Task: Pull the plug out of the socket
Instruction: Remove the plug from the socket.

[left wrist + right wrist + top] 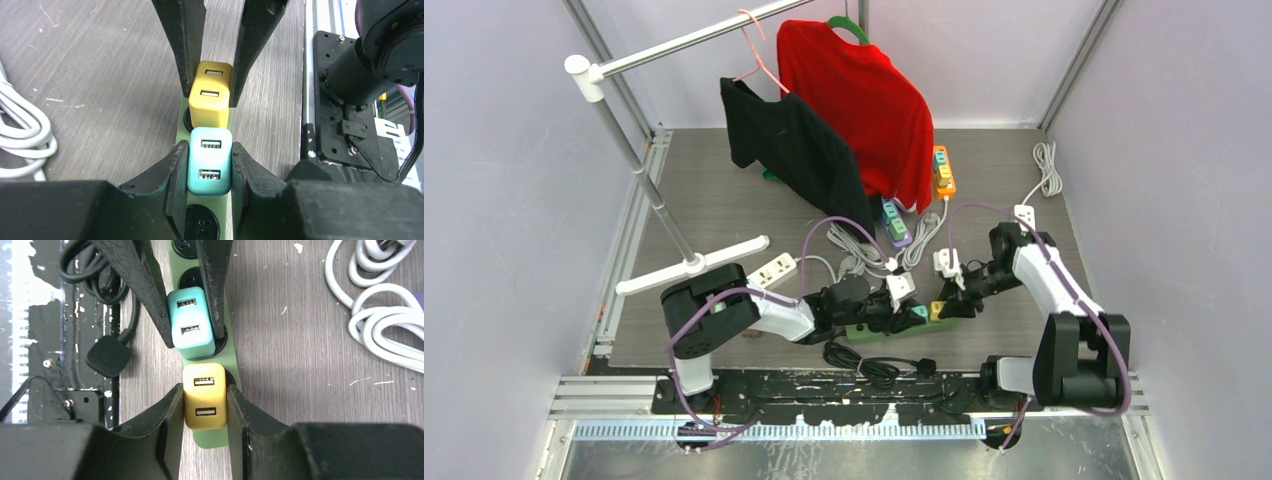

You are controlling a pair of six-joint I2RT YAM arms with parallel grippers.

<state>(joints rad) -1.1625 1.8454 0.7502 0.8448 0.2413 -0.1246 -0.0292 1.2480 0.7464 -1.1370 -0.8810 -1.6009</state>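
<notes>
Right gripper (204,400) grips the yellow plug (204,390), left gripper (192,335) the teal plug (191,325) at its 12 o'clock. Best bet: pull straight off the green strip (212,439), no twisting.

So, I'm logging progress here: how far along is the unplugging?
Done: both grips look set, with the left gripper closed on the teal plug and the right gripper closed on the yellow plug. In hand: holding, ready to pull. Left: both plugs sit seated in the green power strip, so neither is out.
</notes>
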